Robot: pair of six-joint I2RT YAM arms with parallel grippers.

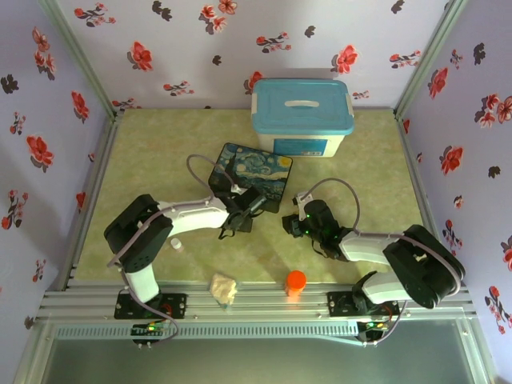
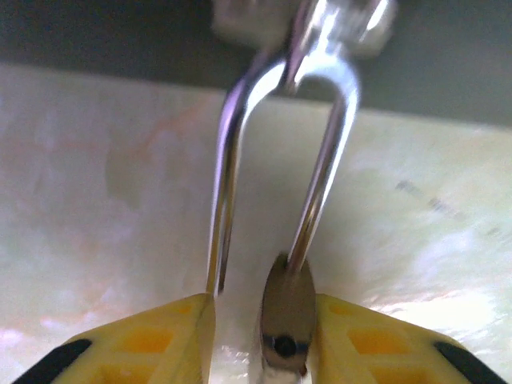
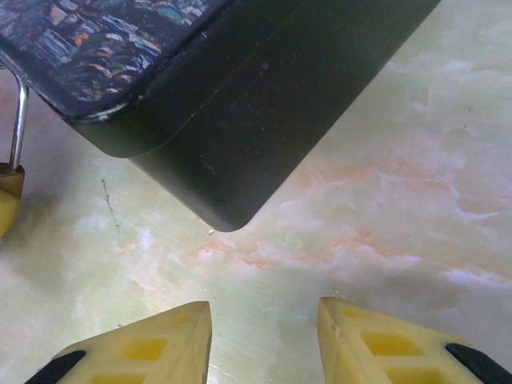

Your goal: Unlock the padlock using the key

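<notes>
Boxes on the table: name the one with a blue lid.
The white plastic tub at the back; the flat dark box before it bears a starry-night painting instead.

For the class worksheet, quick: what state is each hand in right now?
Left hand: open, the padlock between its fingers with a gap on one side.
Right hand: open, holding nothing.

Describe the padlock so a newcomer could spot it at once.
Find the starry-night box in the middle of the table. At its near edge, between the left gripper's yellow jaws, sits the padlock: tiny brass body, thin silver U-shaped shackle.
</notes>
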